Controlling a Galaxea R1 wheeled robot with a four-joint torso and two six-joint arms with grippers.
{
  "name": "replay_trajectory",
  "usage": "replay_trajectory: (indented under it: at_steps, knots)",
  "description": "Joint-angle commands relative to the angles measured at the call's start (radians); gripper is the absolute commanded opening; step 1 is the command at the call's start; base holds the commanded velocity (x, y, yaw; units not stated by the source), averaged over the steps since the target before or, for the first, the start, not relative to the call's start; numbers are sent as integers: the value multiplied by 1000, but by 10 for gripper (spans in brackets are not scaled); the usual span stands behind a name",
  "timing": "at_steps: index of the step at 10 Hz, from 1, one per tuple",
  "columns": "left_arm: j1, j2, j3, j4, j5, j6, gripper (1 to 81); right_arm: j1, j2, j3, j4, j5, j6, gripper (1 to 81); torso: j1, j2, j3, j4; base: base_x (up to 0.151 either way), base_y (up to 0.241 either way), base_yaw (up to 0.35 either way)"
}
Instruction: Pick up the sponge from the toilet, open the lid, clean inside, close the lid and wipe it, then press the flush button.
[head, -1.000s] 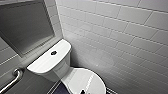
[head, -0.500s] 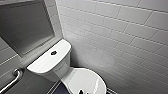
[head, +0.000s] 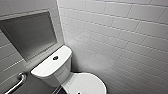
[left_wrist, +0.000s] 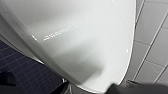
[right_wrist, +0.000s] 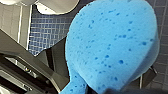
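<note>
The sponge (right_wrist: 112, 47) is held by the right gripper (right_wrist: 83, 86), which is clamped on its narrow end. The pad is squeezed there and its broad rounded end sticks out free. It is carried in the air over the dark blue tiled floor (right_wrist: 47, 30), not resting on the toilet (head: 53, 68). A white edge of the ceramic is seen beyond the sponge in the right wrist view, so the pad is judged near the bowl but off to its side, not above it.

The lid (head: 85, 83) is seen down and shut. Its long axis runs from the tank out toward the robot. The flush button (head: 55, 58) sits on the tank top, well behind the lid.

In the left wrist view the glossy white lid is seen close up from above, with floor on one side and wall tiles on the other. The left arm is therefore judged nearer the lid. Lid opening is not yet done. The left claw is apart.
</note>
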Motion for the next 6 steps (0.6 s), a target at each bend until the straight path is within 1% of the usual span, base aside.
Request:
replay_trajectory:
  at_steps: [1,2,3,4,5,6]
  knots:
    - [-149,-27,83,12,-123,7,811,-15,-32,16,-17,-55,1,10,0,0,0,0,0,0,0]
    - [-145,-52,109,5,-157,-23,811,-15,-31,14,-17,-55,1,10,0,0,5,0,0,0,0]
    - [-142,-85,151,-6,-175,-60,811,-15,-29,11,-17,-55,1,10,0,0,12,0,0,0,0]
    - [-142,-119,183,-26,-209,-104,811,-15,-29,11,-17,-53,1,10,0,0,11,0,0,0,0]
    - [-142,-154,212,-37,-247,-155,811,-15,-28,11,-17,-55,1,10,0,0,11,0,0,0,0]
    - [-142,-190,240,-38,-275,-222,811,-15,-26,11,-15,-55,1,10,0,0,11,0,0,0,0]
